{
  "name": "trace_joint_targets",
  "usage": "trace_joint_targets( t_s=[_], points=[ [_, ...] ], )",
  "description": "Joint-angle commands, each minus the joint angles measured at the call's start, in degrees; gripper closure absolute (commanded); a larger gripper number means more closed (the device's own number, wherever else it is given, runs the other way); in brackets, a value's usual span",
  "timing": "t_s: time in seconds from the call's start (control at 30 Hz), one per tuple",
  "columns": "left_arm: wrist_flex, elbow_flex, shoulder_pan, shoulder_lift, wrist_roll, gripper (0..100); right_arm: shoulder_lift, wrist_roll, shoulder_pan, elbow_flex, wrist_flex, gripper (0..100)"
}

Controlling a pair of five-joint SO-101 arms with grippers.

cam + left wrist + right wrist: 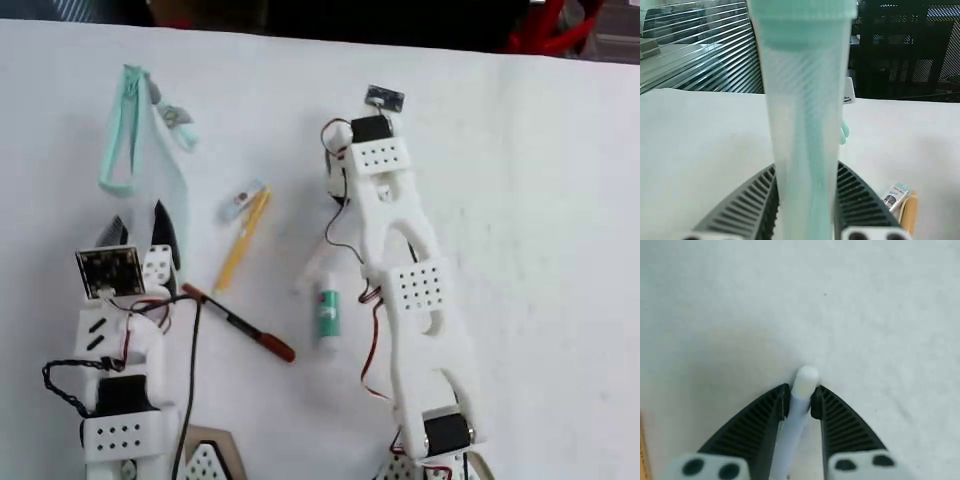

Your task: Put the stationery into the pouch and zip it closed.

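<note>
The mint-edged see-through pouch (135, 140) lies at the table's far left, and my left gripper (140, 232) is shut on its near end. From the left wrist, the pouch (802, 100) stands between the ribbed fingers (860, 200) of that gripper (805, 172). A yellow pencil (240, 245), a small eraser-like piece (243, 200), a dark red marker (240, 325) and a green-labelled glue stick (328, 312) lie mid-table. My right gripper (800, 392) is shut on a white round-tipped stick (802, 382) just above the table.
The right arm's white links (415, 290) stretch up the middle right, beside the glue stick. The left arm's black cable (190, 370) crosses the marker's far end. The table's far edge (300, 35) runs along the back. The pencil (910, 215) and small piece (895, 194) lie beside the left gripper.
</note>
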Motion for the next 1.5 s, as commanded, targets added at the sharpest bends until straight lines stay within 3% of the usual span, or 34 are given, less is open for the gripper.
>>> trace_joint_targets(
  t_s=[0.0, 1.07, 1.2, 1.47],
  points=[
    [0.7, -0.4, -0.2, 0.5, 0.0, 86, 0.2, 0.6, -1.0, -0.5, -0.9, 98.1],
    [1.5, -0.4, 0.0, 0.5, -0.1, 86, -8.7, 1.0, -0.7, -10.5, 3.8, 98.1],
    [1.5, -0.4, 0.0, 0.5, -0.1, 86, -14.2, 1.0, -0.7, -4.1, 3.8, 98.1],
    [1.5, -0.4, 0.0, 0.5, -0.1, 86, -38.8, 1.0, -0.9, 20.7, 3.6, 98.1]
  ],
)
